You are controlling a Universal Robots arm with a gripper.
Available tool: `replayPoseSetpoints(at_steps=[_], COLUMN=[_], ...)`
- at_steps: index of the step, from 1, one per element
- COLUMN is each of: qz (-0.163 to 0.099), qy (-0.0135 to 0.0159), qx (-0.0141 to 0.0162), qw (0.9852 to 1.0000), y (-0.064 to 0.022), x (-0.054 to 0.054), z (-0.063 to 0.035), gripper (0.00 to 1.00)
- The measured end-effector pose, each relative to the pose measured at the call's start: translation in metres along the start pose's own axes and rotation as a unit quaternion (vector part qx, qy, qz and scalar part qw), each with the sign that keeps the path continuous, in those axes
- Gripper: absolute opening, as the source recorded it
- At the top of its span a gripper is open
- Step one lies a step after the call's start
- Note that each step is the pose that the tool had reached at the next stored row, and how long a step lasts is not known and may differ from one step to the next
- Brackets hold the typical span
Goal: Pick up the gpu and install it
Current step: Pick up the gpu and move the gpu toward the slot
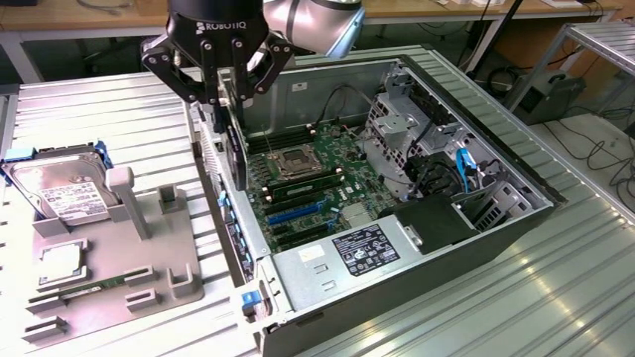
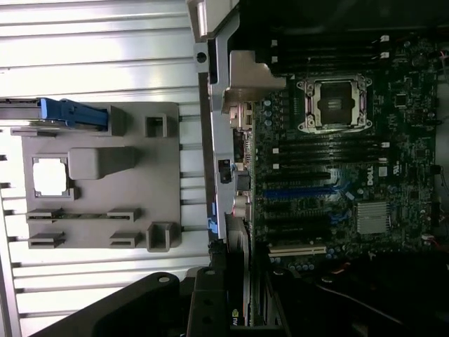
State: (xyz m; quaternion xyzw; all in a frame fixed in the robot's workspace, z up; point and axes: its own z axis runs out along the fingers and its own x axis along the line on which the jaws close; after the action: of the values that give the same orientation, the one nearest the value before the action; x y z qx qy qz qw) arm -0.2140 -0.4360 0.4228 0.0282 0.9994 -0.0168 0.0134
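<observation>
- Above the open computer case (image 1: pixel 476 245), the gripper (image 1: pixel 220 95) was closed on the graphics card (image 1: pixel 234 152) and pinched its upper edge between the fingers.
- From the fingers, the graphics card hung upright, with its thin edge turned to the exterior camera.
- Its lower end reached down just beside the case wall on the exterior view's left, over the edge of the motherboard (image 1: pixel 317 186); I could not tell if it touched anything.
- Near it on the motherboard lay the square processor socket (image 1: pixel 294 161) and the blue slots (image 1: pixel 297 210).
- Outside the case, on the exterior view's left, a grey holder (image 1: pixel 149 268) lay on the metal table (image 1: pixel 555 297).
- On this holder rested a hard drive (image 1: pixel 59 193) and a memory stick (image 1: pixel 94 286).
</observation>
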Motion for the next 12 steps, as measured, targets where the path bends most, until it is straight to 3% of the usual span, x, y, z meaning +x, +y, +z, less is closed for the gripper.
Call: replayPoseSetpoints(at_steps=[12], qz=[-0.001], qy=[-0.0001], qx=[0.0020], qw=[1.0000], y=[0.0012], x=[-0.012], z=[0.0087], gripper=[0.26])
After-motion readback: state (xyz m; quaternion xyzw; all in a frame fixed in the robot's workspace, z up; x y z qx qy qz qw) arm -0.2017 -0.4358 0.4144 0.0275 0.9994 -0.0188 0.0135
